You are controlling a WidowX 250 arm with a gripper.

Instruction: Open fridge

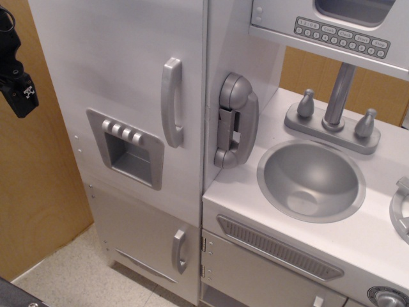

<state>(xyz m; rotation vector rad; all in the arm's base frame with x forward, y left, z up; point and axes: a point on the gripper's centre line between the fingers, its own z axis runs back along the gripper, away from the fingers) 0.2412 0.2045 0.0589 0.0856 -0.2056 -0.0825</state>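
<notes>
1. Right, gripper [19, 93] sits at upper left edge of frame, black, partly cut off; can't tell if its jaws are spread or pressed together.
2. It hangs in front of the brown wood panel [32, 192], clear of the fridge [121, 77], touching nothing visible.
3. Fridge fills the upper-left-to-centre area: tall silver-grey door, closed.
4. Curved vertical handle [171, 102] is near the door's right edge, centre of frame.
5. Recessed dispenser panel [126, 148] with four buttons is left of and below the handle.
6. Shorter lower door [144, 246] with a small handle [179, 250] sits under it, closed.
7. Toy phone [235, 120] hangs on the side wall just right of the fridge.
8. Sink bowl [311, 181] and faucet [333, 102] at right; vent-grille cabinet door [275, 275] below; microwave keypad [342, 37] upper right.
</notes>
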